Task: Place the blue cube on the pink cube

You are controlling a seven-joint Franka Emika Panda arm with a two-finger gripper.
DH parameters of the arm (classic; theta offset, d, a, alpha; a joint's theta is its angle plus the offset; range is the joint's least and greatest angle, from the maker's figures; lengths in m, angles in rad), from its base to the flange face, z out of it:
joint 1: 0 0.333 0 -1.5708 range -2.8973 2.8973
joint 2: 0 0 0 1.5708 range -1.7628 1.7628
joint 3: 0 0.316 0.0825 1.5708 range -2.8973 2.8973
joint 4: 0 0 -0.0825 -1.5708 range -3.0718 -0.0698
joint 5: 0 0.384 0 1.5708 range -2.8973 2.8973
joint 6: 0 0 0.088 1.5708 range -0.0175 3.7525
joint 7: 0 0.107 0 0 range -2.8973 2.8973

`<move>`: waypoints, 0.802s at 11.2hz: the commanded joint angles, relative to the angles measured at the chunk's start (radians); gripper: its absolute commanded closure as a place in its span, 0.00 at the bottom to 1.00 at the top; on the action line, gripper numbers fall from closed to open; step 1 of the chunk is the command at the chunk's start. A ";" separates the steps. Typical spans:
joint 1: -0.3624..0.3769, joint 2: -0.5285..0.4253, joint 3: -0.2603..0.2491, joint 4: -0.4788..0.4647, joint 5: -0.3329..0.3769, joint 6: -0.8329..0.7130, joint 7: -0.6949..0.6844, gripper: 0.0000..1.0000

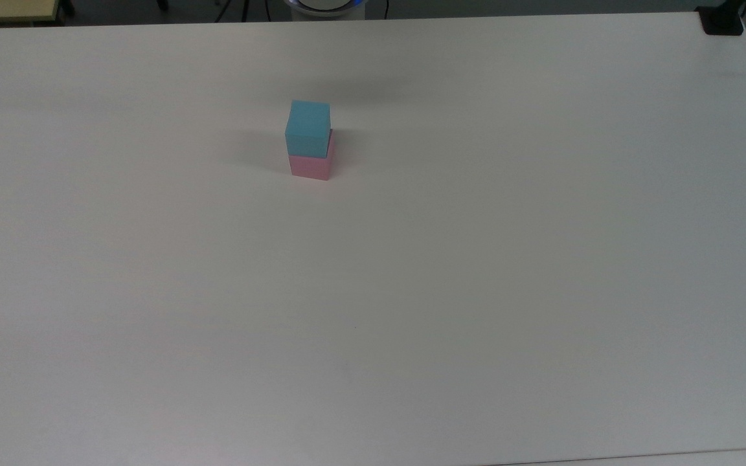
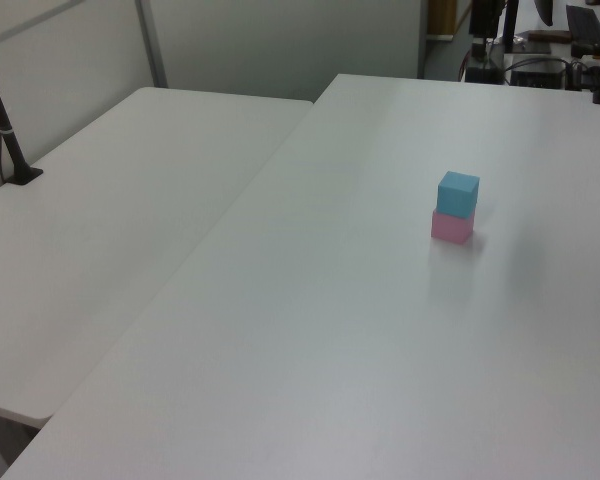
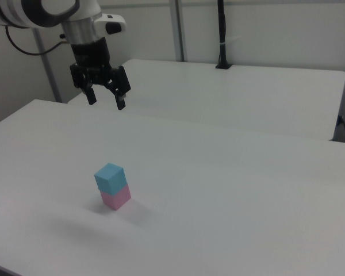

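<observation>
Blue cube (image 1: 308,128) (image 2: 458,193) (image 3: 109,177), a small matte sky-blue block, rests squarely on top of the pink cube (image 1: 311,166) (image 2: 451,227) (image 3: 115,198), a small matte pastel-pink block of about the same size; the two form a two-tier stack with faces nearly aligned, the blue one offset slightly toward the top view's left. The black two-finger gripper (image 3: 106,99) hangs in the air with its fingers spread wide and nothing between them, well apart from the stack, above it and toward the right view's upper left. The white arm (image 3: 52,12) carrying the gripper enters from the right view's upper left corner. The stack stands on a broad white matte table (image 1: 412,291) (image 2: 330,330) (image 3: 218,190), nearer the far edge in the top view. A second white table (image 2: 100,220) (image 3: 247,92) stands just beside the first. A black pole (image 2: 5,130) (image 3: 221,34) is clamped at this second table.
</observation>
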State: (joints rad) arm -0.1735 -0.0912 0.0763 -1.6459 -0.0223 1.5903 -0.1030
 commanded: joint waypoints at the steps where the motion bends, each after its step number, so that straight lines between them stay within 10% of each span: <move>1: 0.011 -0.004 -0.021 0.001 0.033 -0.007 -0.086 0.00; 4: 0.147 0.002 -0.148 0.001 0.027 -0.007 -0.096 0.00; 9: 0.144 0.082 -0.161 0.093 0.027 -0.021 -0.084 0.00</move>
State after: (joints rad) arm -0.0482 -0.0785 -0.0608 -1.6395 -0.0055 1.5903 -0.1753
